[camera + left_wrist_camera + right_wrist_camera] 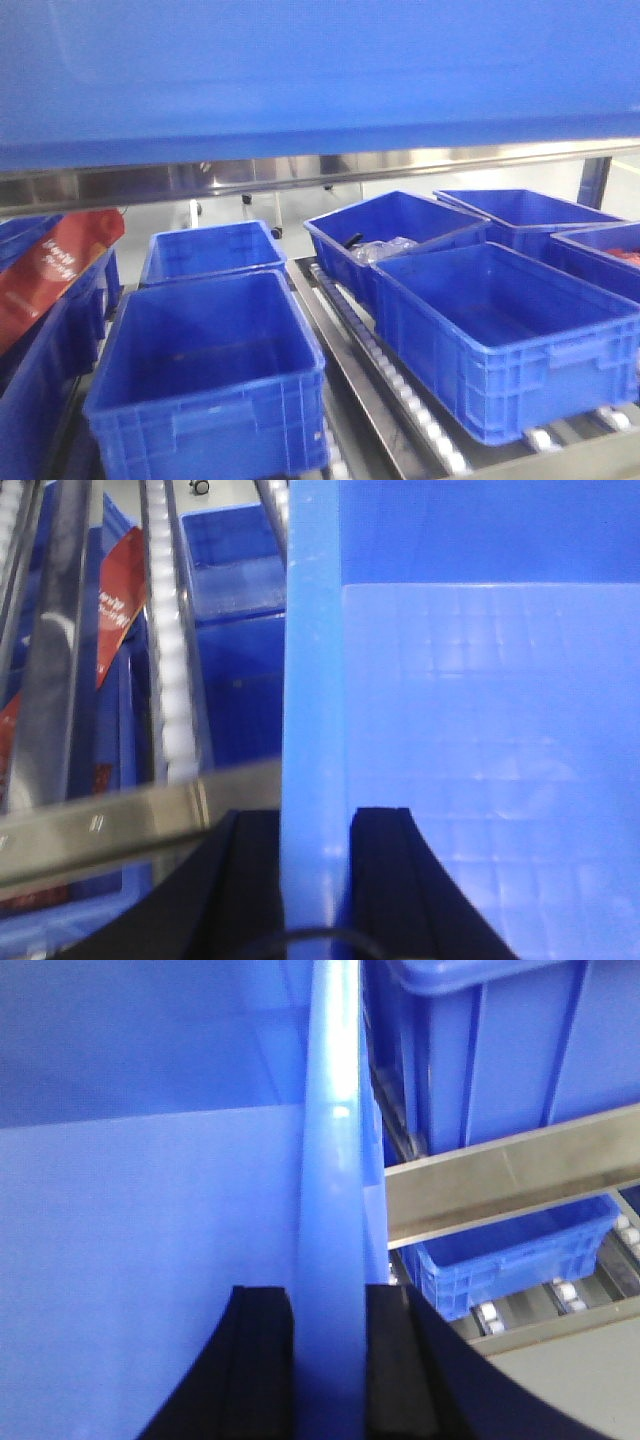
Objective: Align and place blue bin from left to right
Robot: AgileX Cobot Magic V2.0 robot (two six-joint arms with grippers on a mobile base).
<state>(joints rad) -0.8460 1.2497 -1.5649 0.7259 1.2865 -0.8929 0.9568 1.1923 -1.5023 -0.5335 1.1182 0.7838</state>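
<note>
Steel rack with a white roller track (405, 395) running near to far between lanes of crates, pale floor (160, 222) beyond, and a horizontal steel rail (300, 175) crossing the front view. Above that rail, spanning the frame from left edge to right: the blue bin (320, 70), held off the rack, only its smooth side wall showing, interior hidden from the front. Left gripper (312, 820) closed over the bin's left-hand wall, one black finger outside and one inside, pale gridded bin floor to the right of it. Right gripper (330, 1295) clamped likewise across the right-hand wall. Below, from left: an edge crate (60, 330) cut off by the frame, with a red bag (50, 270) leaning in it, white print unreadable; a near-left crate (205, 370) and a far-left crate (212, 250), bare floors showing; a middle crate (390, 225) holding crumpled clear plastic and a small dark item, neither identifiable; a near-right crate (500, 330), bare inside; two far-right crates (530, 210), the outer one cut off by the frame, with a trace of red inside. Front view mostly clear.
</note>
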